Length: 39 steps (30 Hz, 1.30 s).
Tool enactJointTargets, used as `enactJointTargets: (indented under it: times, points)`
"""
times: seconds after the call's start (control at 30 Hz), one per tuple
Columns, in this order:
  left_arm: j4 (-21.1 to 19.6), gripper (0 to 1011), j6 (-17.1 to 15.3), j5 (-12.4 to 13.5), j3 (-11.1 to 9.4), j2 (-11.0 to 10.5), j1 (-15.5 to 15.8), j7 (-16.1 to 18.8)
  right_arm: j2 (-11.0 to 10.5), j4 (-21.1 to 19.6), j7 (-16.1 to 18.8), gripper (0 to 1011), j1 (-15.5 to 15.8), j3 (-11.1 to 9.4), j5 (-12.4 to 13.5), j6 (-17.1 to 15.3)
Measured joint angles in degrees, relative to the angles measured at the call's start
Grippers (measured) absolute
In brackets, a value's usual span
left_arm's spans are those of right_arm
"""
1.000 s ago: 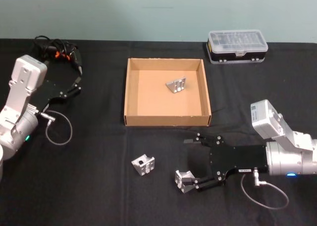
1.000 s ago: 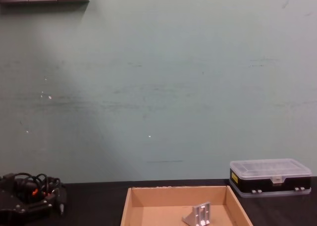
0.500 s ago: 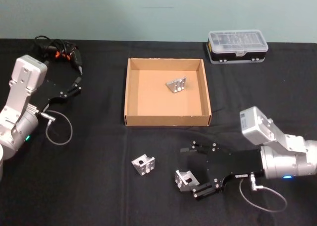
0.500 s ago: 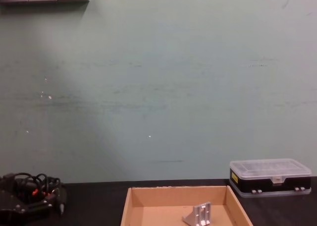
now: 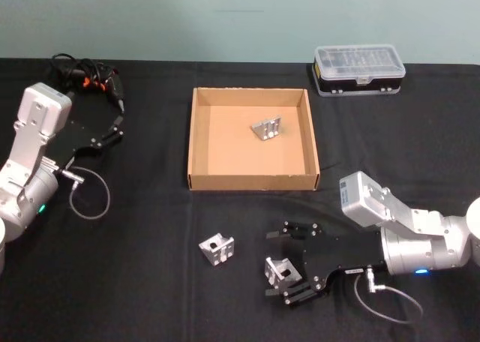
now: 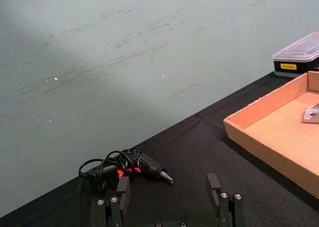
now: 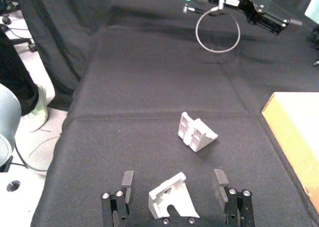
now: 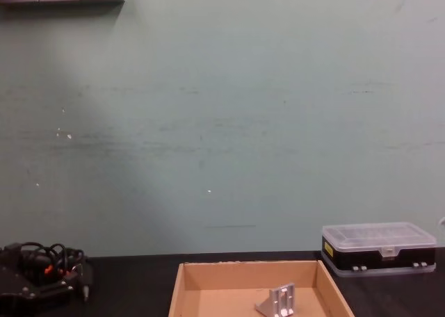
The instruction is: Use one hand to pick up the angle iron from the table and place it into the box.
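- The right gripper (image 5: 279, 268) is low over the table (image 5: 150, 289), near the front edge and right of centre, reaching in from the right.
- Its jaws are spread wide, one finger (image 7: 127, 180) on each side of an angle iron (image 5: 280, 271).
- In the right wrist view this angle iron (image 7: 171, 197) lies deep between the fingers of the gripper (image 7: 173, 179), close to the palm. Neither finger looks to be pressing on it, though I can't be sure whether the palm touches it.
- The angle iron rests on the table, well in front of the box (image 5: 253, 182) and outside it.
- A second angle iron (image 5: 217, 250) lies on the table just left of the gripper, clear of the fingers; the right wrist view shows it (image 7: 197, 133) ahead of the fingertips.
- A third angle iron (image 5: 267, 128) is inside the box, toward the far right part of its floor. From the chest it (image 8: 280, 301) shows in front of the box's far wall.
- The left gripper (image 5: 118, 121) is parked at the table's left side, jaws open on nothing, pointing toward a cable bundle (image 5: 86, 76) at the far left corner.
- A case (image 5: 360, 70) with a clear lid sits beyond the box, to the far right.
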State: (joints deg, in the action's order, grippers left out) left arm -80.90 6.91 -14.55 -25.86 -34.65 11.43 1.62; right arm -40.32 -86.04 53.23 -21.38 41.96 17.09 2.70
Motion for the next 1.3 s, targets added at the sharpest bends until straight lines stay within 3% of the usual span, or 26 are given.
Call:
enactJointTargets:
  times: [0.23, 0.53, 0.87, 1.17, 1.3]
  points:
    - [0.0, 1000, 0.0, 0.0, 0.0, 0.0, 0.0, 0.0, 0.5, 0.8, -0.8, 1002, -0.6, 1.1, -0.6, -1.3]
    - [0.0, 1000, 0.0, 0.0, 0.0, 0.0, 0.0, 0.0, 0.5, 0.7, -0.8, 979, -0.6, 1.0, -0.6, -1.3]
    - [0.0, 1000, 0.0, 0.0, 0.0, 0.0, 0.0, 0.0, 0.5, 0.6, -0.8, 734, -0.5, 0.9, -0.5, -1.1]
    - [0.0, 1000, 0.0, 0.0, 0.0, 0.0, 0.0, 0.0, 0.4, 0.6, -0.7, 433, -0.5, 0.8, -0.5, -1.0]
    - [0.0, 1000, 0.0, 0.0, 0.0, 0.0, 0.0, 0.0, 0.4, 0.6, -0.7, 398, -0.4, 0.8, -0.4, -1.0]
